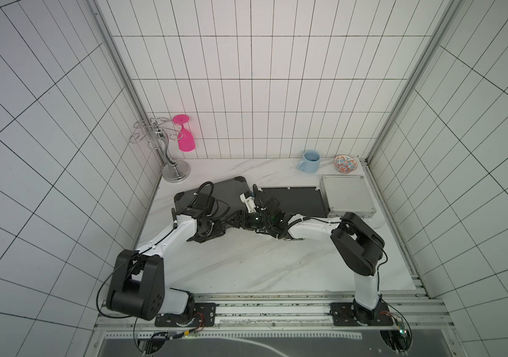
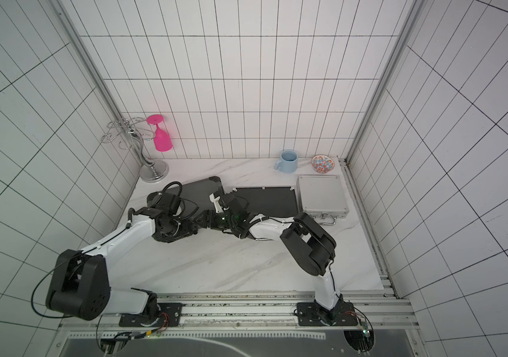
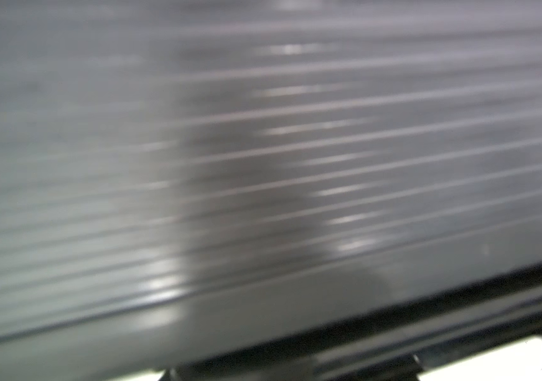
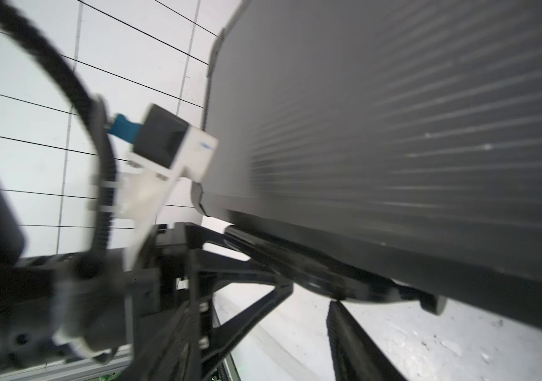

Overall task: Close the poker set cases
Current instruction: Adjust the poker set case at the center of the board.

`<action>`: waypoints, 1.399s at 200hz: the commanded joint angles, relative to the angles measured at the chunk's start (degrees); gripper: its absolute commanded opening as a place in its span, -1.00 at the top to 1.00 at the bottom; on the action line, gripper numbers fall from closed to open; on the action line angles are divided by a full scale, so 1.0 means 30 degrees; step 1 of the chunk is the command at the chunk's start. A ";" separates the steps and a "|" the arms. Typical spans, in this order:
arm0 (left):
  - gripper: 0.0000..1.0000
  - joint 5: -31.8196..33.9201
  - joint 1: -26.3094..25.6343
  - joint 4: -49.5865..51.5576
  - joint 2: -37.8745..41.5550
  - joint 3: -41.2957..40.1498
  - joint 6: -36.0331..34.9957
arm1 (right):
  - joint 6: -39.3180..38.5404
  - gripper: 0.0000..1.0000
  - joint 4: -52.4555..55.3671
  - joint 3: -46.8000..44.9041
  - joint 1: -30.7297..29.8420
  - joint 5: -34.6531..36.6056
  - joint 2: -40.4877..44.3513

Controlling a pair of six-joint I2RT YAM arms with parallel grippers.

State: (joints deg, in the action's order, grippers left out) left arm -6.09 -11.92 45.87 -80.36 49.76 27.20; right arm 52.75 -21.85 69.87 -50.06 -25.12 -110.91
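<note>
The large dark-grey case (image 1: 231,190) lies just beyond my left end effector (image 1: 227,223) and right end effector (image 1: 242,220), which meet at its near long edge; both are part open.

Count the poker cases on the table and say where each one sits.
3, in a row: the dark-grey case on the left, the black case in the middle, the silver case on the right. No others seem hidden.
</note>
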 commanded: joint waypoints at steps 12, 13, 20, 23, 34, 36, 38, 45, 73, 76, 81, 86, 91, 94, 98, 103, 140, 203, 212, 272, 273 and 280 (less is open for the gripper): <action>-0.14 0.0129 0.0482 -0.1322 -0.0314 0.0315 -0.0220 | -0.1310 -0.28 0.0522 0.0588 0.0530 0.1440 0.2229; -0.14 0.0127 0.0514 -0.1318 -0.0314 0.0317 -0.0234 | -0.1361 -0.27 0.0577 0.0530 0.0552 0.1494 0.2271; -0.14 0.0060 0.0692 -0.1315 -0.0263 0.0350 -0.0248 | -0.1713 -0.24 0.0847 0.0103 0.0575 0.1657 0.2654; -0.14 0.0058 0.0762 -0.1322 -0.0256 0.0348 -0.0274 | -0.1783 -0.21 0.0937 -0.0091 0.0574 0.1716 0.2802; -0.14 -0.0050 0.1059 -0.1333 -0.0255 0.0428 -0.0353 | -0.1793 -0.07 0.1143 -0.0900 0.0655 0.1519 0.3097; -0.14 -0.0073 0.1107 -0.1319 -0.0255 0.0434 -0.0370 | -0.2071 -0.03 0.1155 -0.1087 0.0639 0.1424 0.3117; -0.14 -0.0093 0.1170 -0.1315 -0.0255 0.0472 -0.0382 | -0.2295 0.02 0.1151 -0.1237 0.0642 0.1312 0.3129; -0.13 -0.0109 0.1268 -0.1349 -0.0227 0.0506 -0.0416 | -0.2433 0.18 0.1076 -0.1779 0.0633 0.1018 0.3097; -0.13 -0.0004 0.1601 -0.1461 -0.0358 0.0608 -0.0359 | -0.2565 0.74 -0.0637 -0.3613 0.0160 -0.0130 0.2249; -0.12 0.0010 0.1631 -0.1461 -0.0385 0.0611 -0.0321 | -0.2574 0.79 -0.0878 -0.3742 0.0098 -0.0236 0.2129; -0.12 -0.0033 0.1725 -0.1516 -0.0347 0.0588 -0.0268 | -0.2561 0.85 -0.1389 -0.3891 -0.0014 -0.0419 0.1936; -0.12 -0.0115 0.1815 -0.1625 -0.0301 0.0555 -0.0234 | -0.2541 0.90 -0.1835 -0.3972 -0.0117 -0.0463 0.1731; -0.12 -0.0138 0.1841 -0.1688 -0.0258 0.0555 -0.0218 | -0.2574 0.94 -0.2133 -0.3939 -0.0276 -0.0506 0.1488; -0.12 -0.0139 0.1899 -0.1709 -0.0270 0.0575 -0.0201 | -0.2638 0.96 -0.2267 -0.3885 -0.0337 -0.0547 0.1356; -0.12 -0.0137 0.1920 -0.1683 -0.0309 0.0618 -0.0183 | -0.2684 0.97 -0.2441 -0.3762 -0.0446 -0.0635 0.1147; -0.12 -0.0161 0.1987 -0.1675 -0.0360 0.0682 -0.0150 | -0.2768 0.99 -0.2709 -0.3558 -0.0605 -0.0655 0.0839; -0.12 -0.0344 0.2282 -0.1693 -0.0839 0.1263 0.0040 | -0.2586 1.00 -0.3320 -0.1591 -0.1238 -0.0412 -0.1721; -0.12 -0.0814 0.2369 -0.1652 -0.1631 0.1933 0.0308 | -0.2128 1.00 -0.6074 -0.1421 -0.1989 0.1536 -0.3323; -0.12 -0.0813 0.2389 -0.1692 -0.1631 0.1916 0.0337 | -0.2301 1.00 -0.5934 -0.1167 -0.2140 0.2026 -0.3449; -0.12 -0.0897 0.2682 -0.1622 -0.1440 0.2099 0.0423 | -0.2158 1.00 -0.7316 -0.0720 -0.2479 0.4513 -0.4802; -0.12 -0.0899 0.2684 -0.1615 -0.1434 0.2102 0.0439 | -0.2166 1.00 -0.7341 -0.0725 -0.2490 0.4540 -0.4804; -0.12 -0.0958 0.2721 -0.1564 -0.1496 0.2156 0.0395 | -0.2257 1.00 -0.7509 -0.0736 -0.2528 0.4820 -0.4861</action>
State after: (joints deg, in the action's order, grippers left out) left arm -14.00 -6.04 51.20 -84.25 53.08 26.11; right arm 45.65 -41.25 64.03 -57.08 -15.49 -123.83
